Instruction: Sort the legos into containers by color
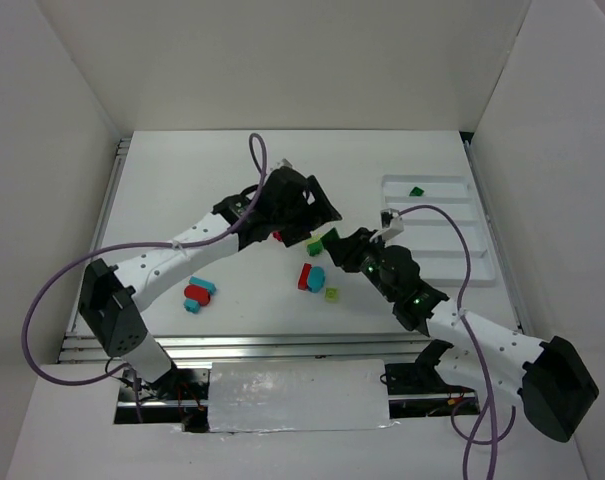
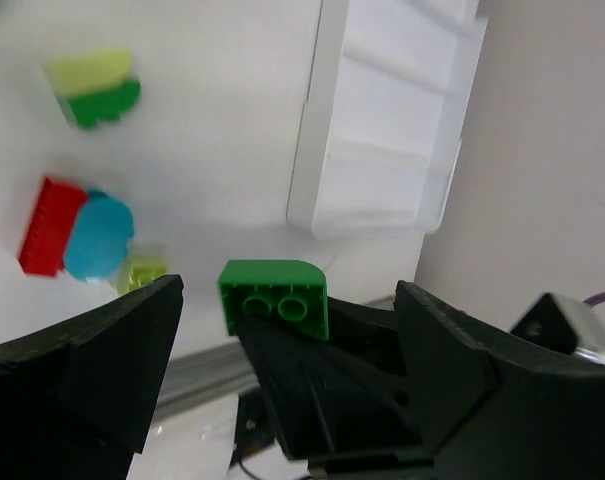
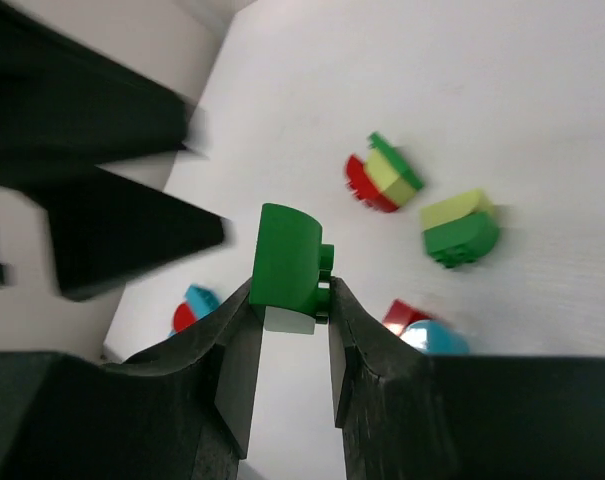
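My right gripper [image 3: 290, 295] is shut on a dark green brick [image 3: 292, 262] and holds it above the table; the pair shows in the top view [image 1: 334, 243]. My left gripper [image 1: 312, 227] is open and empty, right next to it. In the left wrist view the same green brick [image 2: 274, 297] shows between my open left fingers [image 2: 92, 360], gripped by the right gripper's black fingers. The white tray [image 1: 437, 262] lies at the right, with one dark green brick [image 1: 416, 190] in its far compartment.
Loose bricks lie mid-table: a red and cyan pair [image 1: 310, 275], a yellow-green one [image 1: 332, 293], a red one [image 1: 278, 237], and a red and cyan cluster [image 1: 197, 293] further left. A yellow-green and green pair [image 2: 94, 88] shows in the left wrist view. White walls enclose the table.
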{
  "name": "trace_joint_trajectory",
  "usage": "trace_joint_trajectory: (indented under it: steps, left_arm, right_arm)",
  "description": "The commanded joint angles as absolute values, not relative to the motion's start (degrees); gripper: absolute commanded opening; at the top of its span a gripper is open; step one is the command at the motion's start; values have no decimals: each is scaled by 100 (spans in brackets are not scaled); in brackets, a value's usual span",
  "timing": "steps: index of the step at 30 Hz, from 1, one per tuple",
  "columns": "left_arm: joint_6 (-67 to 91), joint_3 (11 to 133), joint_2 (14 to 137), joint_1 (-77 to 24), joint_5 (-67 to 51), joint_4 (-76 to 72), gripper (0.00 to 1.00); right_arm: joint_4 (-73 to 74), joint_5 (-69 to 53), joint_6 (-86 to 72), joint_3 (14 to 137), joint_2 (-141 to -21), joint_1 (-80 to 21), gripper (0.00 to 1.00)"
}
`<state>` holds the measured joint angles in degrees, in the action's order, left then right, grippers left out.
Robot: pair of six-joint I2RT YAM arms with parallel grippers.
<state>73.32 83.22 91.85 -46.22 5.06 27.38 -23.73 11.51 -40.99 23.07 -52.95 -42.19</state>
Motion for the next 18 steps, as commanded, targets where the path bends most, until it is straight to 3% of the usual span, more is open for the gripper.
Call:
trace_joint_trajectory:
  steps: [1,4,8,12,15,18]
  left_arm:
    - [6760,8939,9010,-4246,1563,3533,99]
    - [6338,8562,8456,-3719,1687,3358,100]
    - [5557,8183,7859,-3340,1705,3383,99]
    - [5169,7779,7612,-3331,1609,3533,99]
    - [4914,7384,7418,-3305,1442,3664,99]
    - [4729,7077,7199,-3296,1363,3657,99]
  right_arm:
    - [-2171,819,-4280,2663,-5580,-3632,0]
    - [-1462,676,-4569,3300,-6061,-2692,0]
    - [1081,1369,-4965,5076,-7546,-1270,0]
    - [2451,1600,-4940,7577,-9497,-634,0]
    - [3022,1564,-4843,8871,-10885,-353,0]
    - [3444,1792,-4816,9728,-11537,-212,0]
